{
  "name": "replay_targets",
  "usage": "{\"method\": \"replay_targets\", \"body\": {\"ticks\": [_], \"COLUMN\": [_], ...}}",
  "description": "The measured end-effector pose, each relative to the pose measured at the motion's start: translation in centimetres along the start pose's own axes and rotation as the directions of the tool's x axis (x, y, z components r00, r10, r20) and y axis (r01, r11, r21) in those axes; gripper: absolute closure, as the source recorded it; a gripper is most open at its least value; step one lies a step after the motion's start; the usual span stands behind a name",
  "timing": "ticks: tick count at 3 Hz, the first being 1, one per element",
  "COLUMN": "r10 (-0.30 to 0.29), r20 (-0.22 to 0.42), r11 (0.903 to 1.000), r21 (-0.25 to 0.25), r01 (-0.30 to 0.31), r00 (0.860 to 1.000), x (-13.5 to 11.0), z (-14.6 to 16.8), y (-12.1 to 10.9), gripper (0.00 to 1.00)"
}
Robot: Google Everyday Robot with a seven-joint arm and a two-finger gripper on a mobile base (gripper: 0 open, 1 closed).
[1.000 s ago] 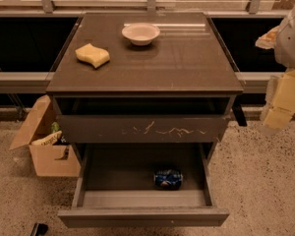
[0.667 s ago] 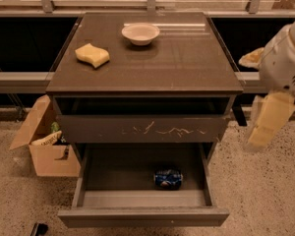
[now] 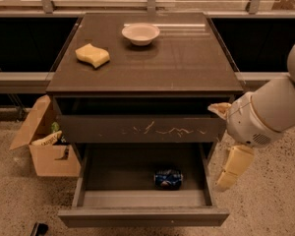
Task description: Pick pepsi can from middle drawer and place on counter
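Note:
The pepsi can [image 3: 168, 178] lies on its side in the middle drawer [image 3: 142, 215], which is pulled out, right of the drawer's centre. The counter [image 3: 177, 58] is the dark brown top of the cabinet. My gripper [image 3: 227, 139] is on the right, beside the cabinet's right front corner, above and to the right of the can. Its two cream fingers stand wide apart: one [image 3: 217, 109] near the scratched drawer front, the other [image 3: 233, 167] pointing down beside the open drawer. It holds nothing.
A white bowl [image 3: 140, 33] and a yellow sponge [image 3: 92, 55] sit on the counter. The drawer front with pale scratches [image 3: 142, 129] is above the open drawer. An open cardboard box [image 3: 46, 146] stands on the floor at the left. A window rail runs behind.
My arm and gripper have moved down and to the left, from beside the counter's right edge to the cabinet's right front corner. The can, bowl and sponge have not moved.

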State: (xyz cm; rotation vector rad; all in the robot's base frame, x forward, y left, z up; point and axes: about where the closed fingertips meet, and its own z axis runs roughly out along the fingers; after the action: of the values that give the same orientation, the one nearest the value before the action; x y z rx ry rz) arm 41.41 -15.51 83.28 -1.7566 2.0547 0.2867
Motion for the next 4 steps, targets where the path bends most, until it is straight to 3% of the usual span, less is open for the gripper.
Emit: {"method": "replay_targets", "body": {"ticks": [1, 2, 4], "r10": [-0.007, -0.047, -0.071], "r20": [0.004, 0.033, 0.042], "r11": [1.0000, 0.9982, 0.9949], "r21": [-0.005, -0.036, -0.068], "r01": [0.007, 0.048, 0.074], "r00": [1.000, 0.998, 0.997], "x": [0.2, 1.6, 8.8], "z": [0.4, 2.9, 13.3], "y": [0.0, -0.1, -1.0], "gripper": [0.00, 0.00, 0.00]}}
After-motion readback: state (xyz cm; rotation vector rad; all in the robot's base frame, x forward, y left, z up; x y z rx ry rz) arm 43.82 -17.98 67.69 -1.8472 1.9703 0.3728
